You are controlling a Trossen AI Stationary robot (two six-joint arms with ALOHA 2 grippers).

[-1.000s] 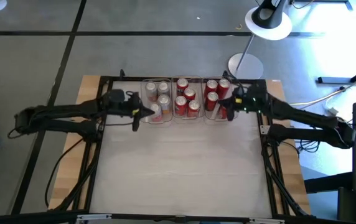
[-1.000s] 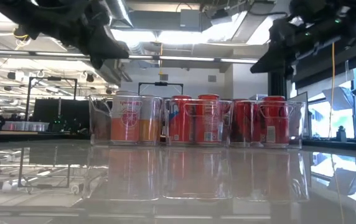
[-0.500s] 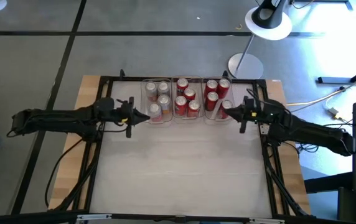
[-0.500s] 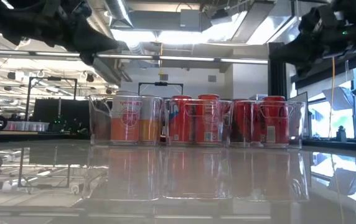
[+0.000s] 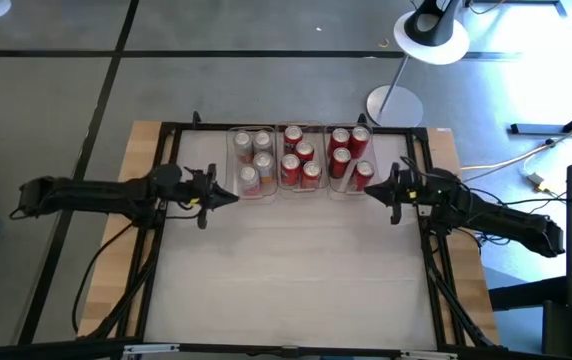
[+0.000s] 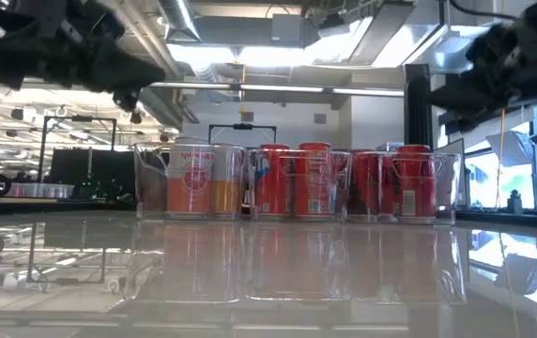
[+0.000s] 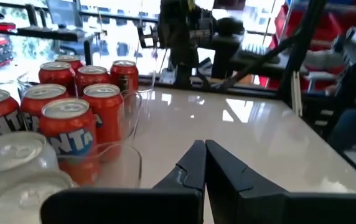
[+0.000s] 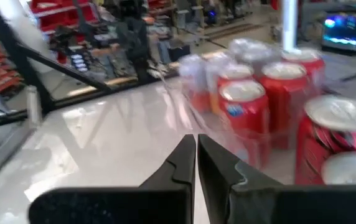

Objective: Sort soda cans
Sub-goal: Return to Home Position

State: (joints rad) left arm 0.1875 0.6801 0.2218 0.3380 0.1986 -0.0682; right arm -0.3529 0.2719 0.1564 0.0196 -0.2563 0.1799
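Evidently the soda cans [image 5: 296, 158] are all sitting in three clear bins [image 5: 276, 126] lined up at the far edge of the surface [image 5: 286, 270], with the pale ones in the left bin. The left arm [image 5: 116, 192] and right arm [image 5: 486, 210] are hovering just before the row, jaws pressed together and carrying nothing. Sorting is looking finished; returning home is seemingly calling only for a clean pull away from the bins
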